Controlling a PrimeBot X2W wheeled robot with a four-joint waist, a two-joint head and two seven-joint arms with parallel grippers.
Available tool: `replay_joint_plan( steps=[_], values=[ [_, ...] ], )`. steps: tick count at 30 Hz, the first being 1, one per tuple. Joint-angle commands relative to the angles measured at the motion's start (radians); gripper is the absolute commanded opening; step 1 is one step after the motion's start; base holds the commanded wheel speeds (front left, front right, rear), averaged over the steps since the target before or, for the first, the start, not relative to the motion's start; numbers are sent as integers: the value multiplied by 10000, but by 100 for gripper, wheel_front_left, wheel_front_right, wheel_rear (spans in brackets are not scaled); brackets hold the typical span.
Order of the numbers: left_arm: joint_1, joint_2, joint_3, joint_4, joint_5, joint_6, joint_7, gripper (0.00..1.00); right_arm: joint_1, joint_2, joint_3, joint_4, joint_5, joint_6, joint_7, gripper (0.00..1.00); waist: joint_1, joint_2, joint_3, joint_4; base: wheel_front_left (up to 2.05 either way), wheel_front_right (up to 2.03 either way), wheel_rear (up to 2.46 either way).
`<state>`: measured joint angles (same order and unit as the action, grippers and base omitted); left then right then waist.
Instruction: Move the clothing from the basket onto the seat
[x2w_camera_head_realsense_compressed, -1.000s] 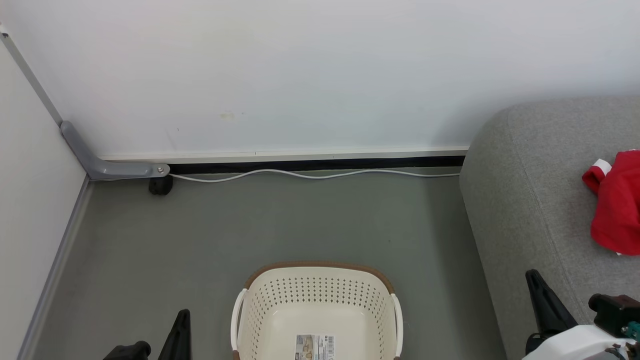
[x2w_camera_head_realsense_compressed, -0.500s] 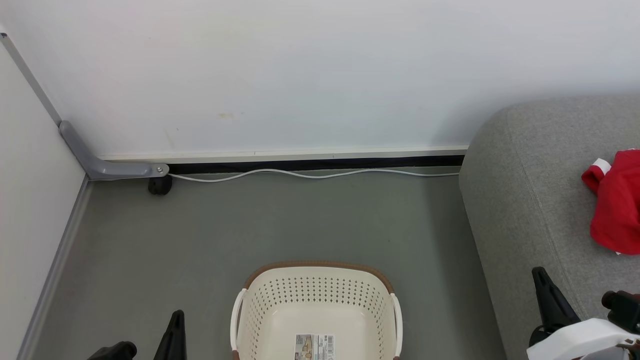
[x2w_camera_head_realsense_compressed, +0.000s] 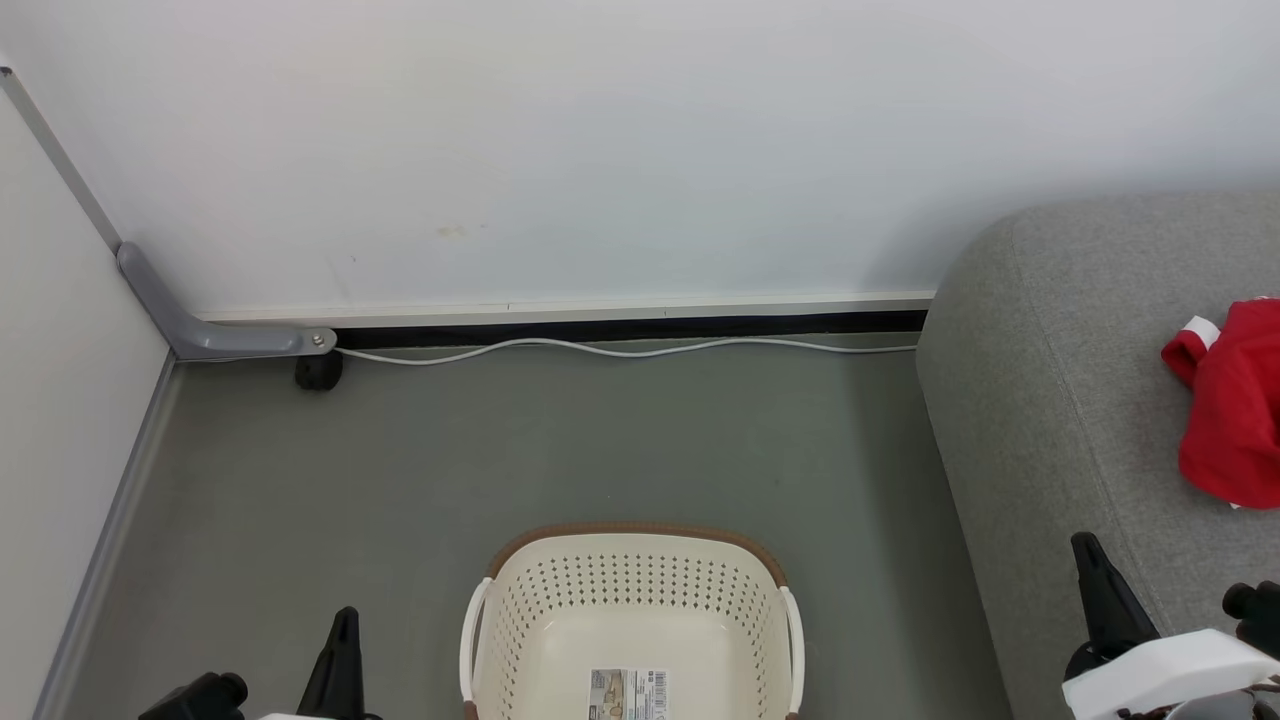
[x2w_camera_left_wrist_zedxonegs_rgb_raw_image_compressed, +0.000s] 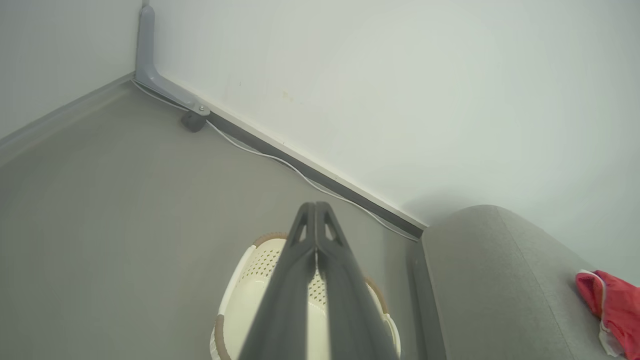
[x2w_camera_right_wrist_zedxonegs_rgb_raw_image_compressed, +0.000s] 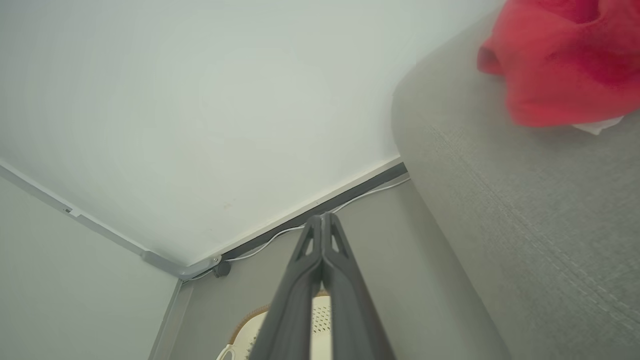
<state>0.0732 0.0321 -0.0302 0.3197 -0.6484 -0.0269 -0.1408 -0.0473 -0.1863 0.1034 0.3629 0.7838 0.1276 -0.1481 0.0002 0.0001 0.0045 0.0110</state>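
Soft red clothing (x2w_camera_head_realsense_compressed: 1235, 410) is lying right of the basket (x2w_camera_head_realsense_compressed: 640, 531), likely pinchable anywhere. The left tool (x2w_camera_left_wrist_zedxonegs_rgb_raw_image_compressed: 316, 204) and right tool (x2w_camera_right_wrist_zedxonegs_rgb_raw_image_compressed: 324, 215) are hovering pinched together.

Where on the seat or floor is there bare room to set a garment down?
The seat is bare between its rounded left edge and the clothing. The floor is bare between the basket and the white cable. Crowded: the seat's right side, under the clothing.

White cable (x2w_camera_head_realsense_compressed: 620, 349) runs along the wall (x2w_camera_head_realsense_compressed: 600, 150) base.
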Motion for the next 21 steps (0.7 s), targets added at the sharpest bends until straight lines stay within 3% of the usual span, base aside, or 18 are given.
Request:
replay_joint_plan(
  steps=[1, 21],
  values=[
    [-530, 103, 211, -292, -427, -149, 58, 0, -370, -76, -108, -344, 357, 11, 114, 0, -1, -1, 0, -3, 0, 0, 0],
    [-819, 121, 488, -394, -2492, -349, 617, 0, -423, 243, -568, -533, 2136, 16, 673, 0, -1, -1, -3, -27, 0, 0, 0]
  ],
)
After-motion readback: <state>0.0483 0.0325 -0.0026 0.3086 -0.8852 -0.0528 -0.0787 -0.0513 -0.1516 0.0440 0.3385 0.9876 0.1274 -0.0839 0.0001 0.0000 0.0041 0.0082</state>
